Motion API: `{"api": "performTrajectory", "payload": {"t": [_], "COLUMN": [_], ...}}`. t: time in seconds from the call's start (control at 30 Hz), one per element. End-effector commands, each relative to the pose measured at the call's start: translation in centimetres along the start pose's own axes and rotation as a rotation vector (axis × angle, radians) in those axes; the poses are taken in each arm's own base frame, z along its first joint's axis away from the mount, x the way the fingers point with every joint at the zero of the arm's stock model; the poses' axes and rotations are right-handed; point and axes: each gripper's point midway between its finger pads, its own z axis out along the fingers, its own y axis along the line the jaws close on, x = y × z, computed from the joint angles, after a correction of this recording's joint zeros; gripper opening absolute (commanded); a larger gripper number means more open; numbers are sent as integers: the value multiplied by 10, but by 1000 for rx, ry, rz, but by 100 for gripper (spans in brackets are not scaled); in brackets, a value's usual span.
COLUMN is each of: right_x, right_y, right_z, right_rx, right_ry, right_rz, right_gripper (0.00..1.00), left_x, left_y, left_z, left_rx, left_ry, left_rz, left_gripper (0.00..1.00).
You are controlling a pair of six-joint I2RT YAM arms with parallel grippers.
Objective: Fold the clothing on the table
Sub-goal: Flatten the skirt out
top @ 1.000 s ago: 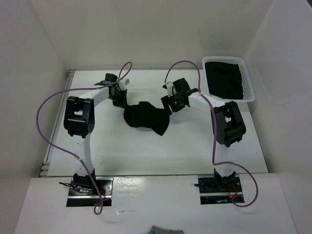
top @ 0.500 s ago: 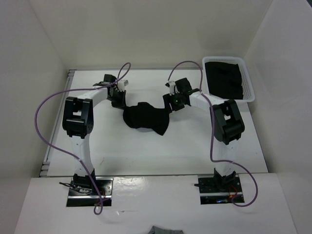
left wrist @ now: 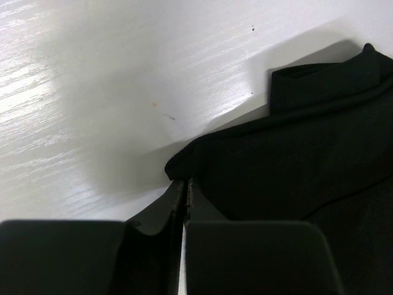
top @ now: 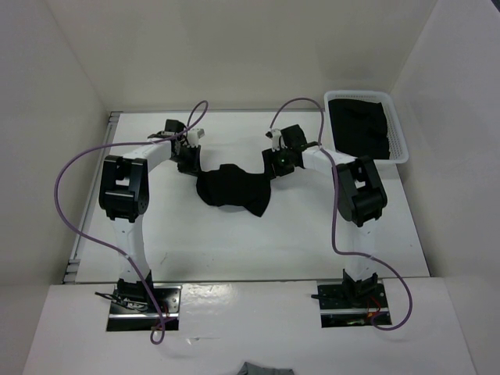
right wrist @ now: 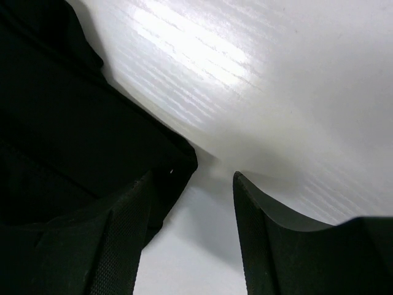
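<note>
Two hands on this one, both at the far side of the plain black soft fabric garment [top: 233,187], which sits bunched up around the far middle of the big white flat counter [top: 234,242]. The left hand [top: 188,161] is at the garment's upper left corner. In the wrist view it's [left wrist: 182,184] pressed together, with the cloth edge running right into the tips, so it looks like it's pinching that corner. The right hand [top: 275,164] is at the upper right corner and it's [right wrist: 191,178] spread, with the corner of the cloth lying against its left finger [right wrist: 123,239] and bare counter showing in the gap. There's plenty of bare white surface on the near side of the garment and out to both sides. The white mesh basket [top: 399,133] with the black fabric heap [top: 358,129] in it sits in the far right corner, well apart from the garment.
</note>
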Motion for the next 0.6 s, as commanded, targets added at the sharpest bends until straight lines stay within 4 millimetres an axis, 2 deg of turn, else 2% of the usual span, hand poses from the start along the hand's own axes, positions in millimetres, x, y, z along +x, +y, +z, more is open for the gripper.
{"api": "performTrajectory", "payload": {"t": [0.0,0.13,0.33,0.57], "right_x": [-28,-32,-26,-23], "right_y": [-3,1,2,4], "right_z": [4,5,11,11], "right_rx": [-10,-32,-51,-60], "right_ry": [-73,-79,-61,-51], "right_rz": [-4,2,8,2], "right_gripper": [59,56,53,37], "left_x": [2,2,2,2], "left_y": [-5,-7,-7,-6], "left_z": [-13,-13,-13,-13], "left_rx": [16,25,25,25], "left_ry": [0,0,0,0], "left_rz": [7,7,7,16], "left_gripper": [0,0,0,0]}}
